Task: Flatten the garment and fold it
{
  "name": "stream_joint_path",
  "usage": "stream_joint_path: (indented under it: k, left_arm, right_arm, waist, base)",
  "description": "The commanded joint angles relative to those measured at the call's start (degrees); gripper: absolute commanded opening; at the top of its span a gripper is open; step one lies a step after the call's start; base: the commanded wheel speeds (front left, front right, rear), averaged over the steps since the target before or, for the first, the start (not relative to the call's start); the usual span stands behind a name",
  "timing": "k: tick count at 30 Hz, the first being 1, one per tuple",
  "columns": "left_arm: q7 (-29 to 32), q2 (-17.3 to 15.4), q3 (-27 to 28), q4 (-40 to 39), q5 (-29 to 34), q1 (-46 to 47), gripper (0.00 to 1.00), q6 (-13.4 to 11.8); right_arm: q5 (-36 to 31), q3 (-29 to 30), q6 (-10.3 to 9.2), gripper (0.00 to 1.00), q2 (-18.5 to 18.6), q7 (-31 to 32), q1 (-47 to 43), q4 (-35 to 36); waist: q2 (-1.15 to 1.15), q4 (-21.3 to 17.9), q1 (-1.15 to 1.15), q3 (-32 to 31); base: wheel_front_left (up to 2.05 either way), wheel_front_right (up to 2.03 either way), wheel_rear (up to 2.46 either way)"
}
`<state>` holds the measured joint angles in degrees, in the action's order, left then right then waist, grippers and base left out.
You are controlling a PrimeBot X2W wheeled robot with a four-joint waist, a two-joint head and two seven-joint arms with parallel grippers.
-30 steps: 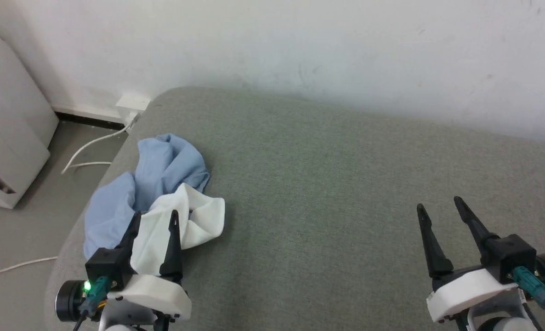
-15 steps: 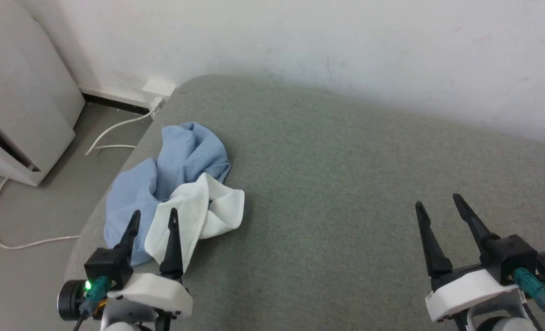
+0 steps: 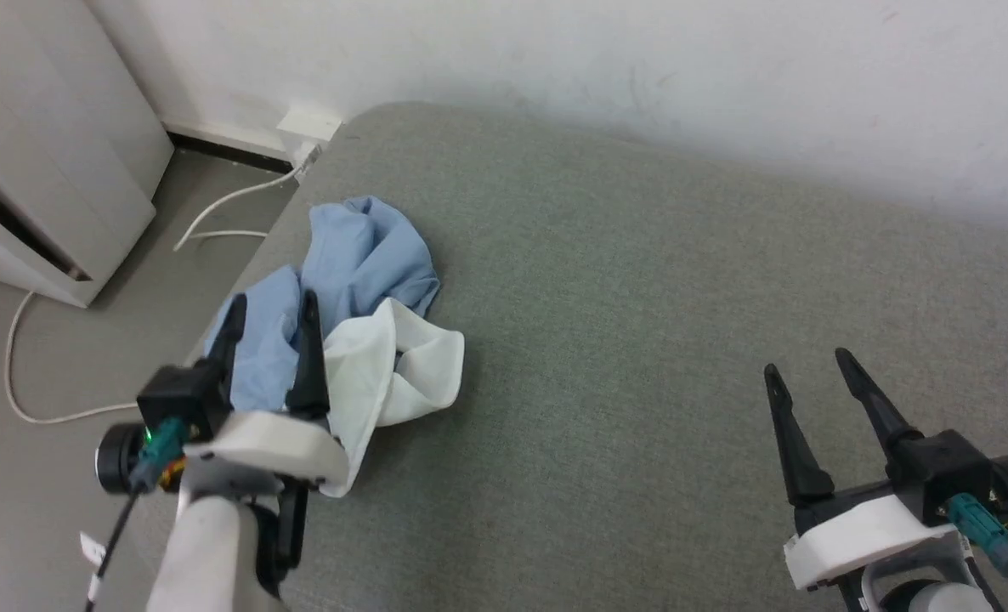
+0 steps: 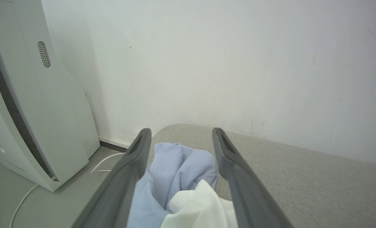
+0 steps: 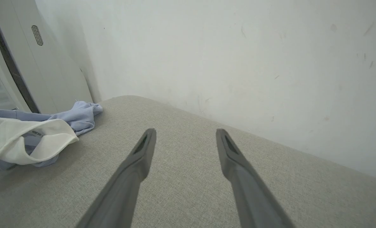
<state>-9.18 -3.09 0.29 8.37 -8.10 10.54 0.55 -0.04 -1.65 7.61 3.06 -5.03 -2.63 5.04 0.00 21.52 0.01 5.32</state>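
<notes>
Plainly, the garment (image 3: 359, 272) lay bunched at the left edge of the grey padded surface (image 3: 640, 297), so a careless tug could slide it off. Both the left gripper (image 3: 271, 299), above it, and right gripper (image 3: 806, 361) gaped empty. Its long axis followed that edge, white collar (image 3: 410, 365) on the inner side.

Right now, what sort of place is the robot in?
Probably a home-like room or test space: a grey fabric-covered padded surface against a scuffed white wall, a tall white plastic appliance beside a white cable on the floor, a crumpled light blue shirt with white collar.
</notes>
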Motion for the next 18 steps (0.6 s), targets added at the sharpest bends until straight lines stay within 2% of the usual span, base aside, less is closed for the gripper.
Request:
stream_joint_path:
  k: [1, 8, 18]
  left_arm:
    - [-0.7, -0.5, 0.8, 1.7, -1.0, 3.6, 1.0, 0.7]
    - [0.2, -2.4, 1.2, 10.2, -3.3, 13.0, 1.0, 2.8]
    - [13.1, -6.2, -1.7, 30.4, -9.4, 25.5, 1.0, 5.3]
  right_arm:
    - [-0.3, 0.0, -0.08, 1.0, -0.1, 0.0, 0.7, 0.6]
    - [-0.3, 0.2, -0.08, 1.0, 0.2, 0.1, 1.4, 1.1]
    - [0.5, -0.9, -0.09, 1.0, 1.2, 0.3, 3.1, 1.3]
  waist:
    - [0.0, -0.2, -0.01, 1.3]
    - [0.0, -1.1, -0.01, 3.7]
    - [0.0, -3.6, -0.01, 8.1]
  base:
    - [0.0, 0.0, 0.0]
    - [0.0, 0.0, 0.0]
    - [0.0, 0.0, 0.0]
